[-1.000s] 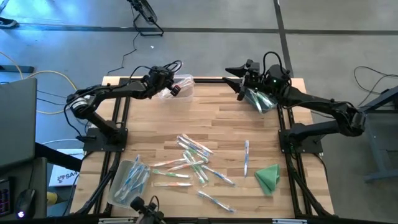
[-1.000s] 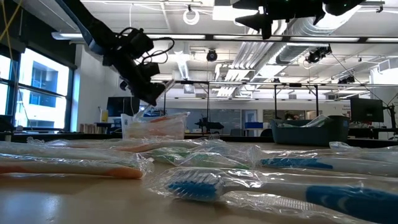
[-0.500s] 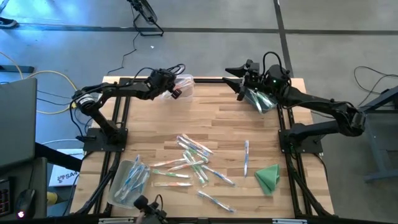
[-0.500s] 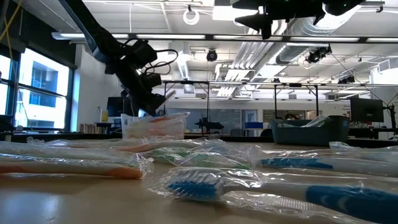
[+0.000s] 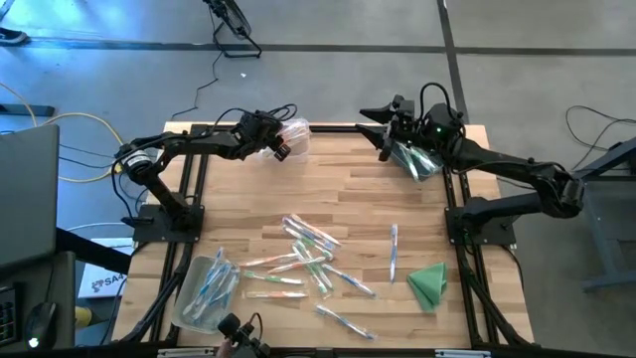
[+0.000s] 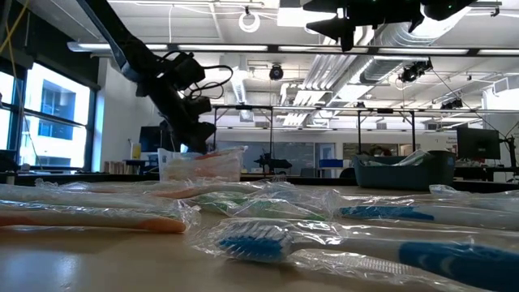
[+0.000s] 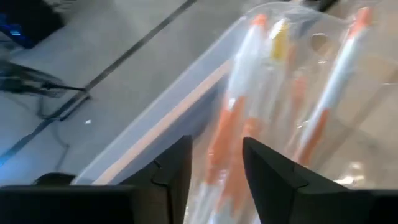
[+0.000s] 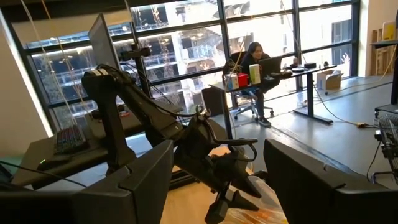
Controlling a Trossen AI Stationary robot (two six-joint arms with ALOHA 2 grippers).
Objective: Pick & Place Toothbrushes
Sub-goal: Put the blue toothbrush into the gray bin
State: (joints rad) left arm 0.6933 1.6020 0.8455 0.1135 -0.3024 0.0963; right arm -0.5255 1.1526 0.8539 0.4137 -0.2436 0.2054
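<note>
Left pincer [image 5: 281,149] was lowered over the clear bin [image 5: 290,134] since a second ago; its fingers were seen parted, orange toothbrushes [image 7: 236,137] just beyond them, so a drop was judged under way. Right pincer [image 5: 383,134] was held open, well apart. More toothbrushes [image 5: 303,257] were scattered mid-surface [image 5: 348,189]; a seated person [image 8: 254,59] was seen in the room

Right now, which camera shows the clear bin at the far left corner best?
The left wrist view: the clear bin fills it, with orange toothbrushes inside. The high view shows it small beside the left end effector; the low view shows only its side.
</note>
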